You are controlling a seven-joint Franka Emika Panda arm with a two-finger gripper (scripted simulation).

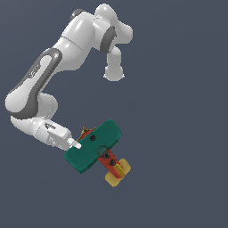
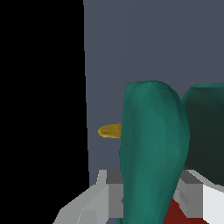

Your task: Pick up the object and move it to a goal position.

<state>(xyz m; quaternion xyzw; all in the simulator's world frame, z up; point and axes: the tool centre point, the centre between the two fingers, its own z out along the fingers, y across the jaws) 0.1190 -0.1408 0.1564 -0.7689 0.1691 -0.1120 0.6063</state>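
The arm [image 1: 53,75] occupies the upper part of the exterior view's left. Its base end [image 1: 113,71] sits near the top centre; the links rise to a shoulder joint, run down toward the exterior view's left through a grey-banded elbow [image 1: 26,95], then fold back toward the centre at the wrist [image 1: 46,131]. The hand points down and toward the exterior view's right.

The gripper [image 1: 76,144] meets the plane [image 1: 95,147] at the wing end nearer the exterior view's left. One white finger [image 1: 75,143] shows on top of the wing [image 1: 93,144]. In the wrist view, the two grey fingers [image 2: 109,192] stand on either side of the teal wing edge [image 2: 153,153], which fills the gap between them. The jaws are closed on the wing, partly open only by the thickness of the wing itself.

The plane lies just below the centre of the exterior view, over a plain dark grey ground [image 1: 178,133]. Whether it rests on that ground or is lifted clear cannot be told. The wing runs diagonally, from lower on the exterior view's left to higher on its right. The red-orange body [image 1: 109,161] crosses under the wing, and black screws show on the wing and body. The yellow tail [image 1: 118,173] points down and toward the exterior view's right. The yellow propeller [image 2: 110,130] shows past the wing in the wrist view; in the exterior view the nose [image 1: 86,132] peeks out above the wing.
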